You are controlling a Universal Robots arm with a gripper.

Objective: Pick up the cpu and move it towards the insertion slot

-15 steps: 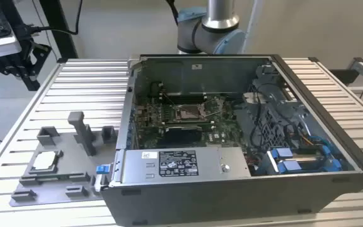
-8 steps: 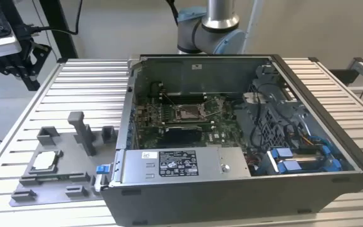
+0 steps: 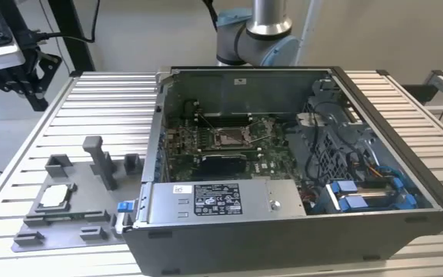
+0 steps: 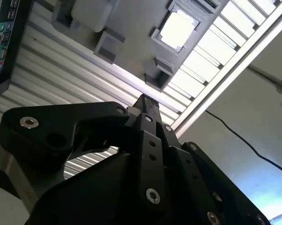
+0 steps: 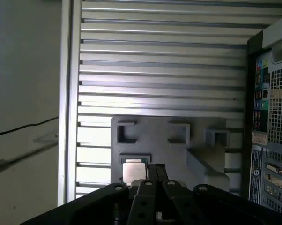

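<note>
Clenched on nothing, the black gripper (image 4: 145,99) hangs over the ribbed bench (image 3: 98,104). At the exterior view's lower left the cpu (image 3: 55,197) lies in a gray fixture (image 3: 60,229), well apart from the insertion slot (image 3: 229,136) inside the open computer case (image 3: 283,242). The print on the case's black-and-white label (image 3: 217,199) cannot be made out.

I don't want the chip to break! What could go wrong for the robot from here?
1. The cpu lies in a gray fixture between raised blocks. The hand is shut and holds nothing; coming down it might bump the blocks or tip the cpu.
2. The slot sits deep inside the case. A carried cpu might knock the case's wall or the fixture's tall post on the way.
</note>
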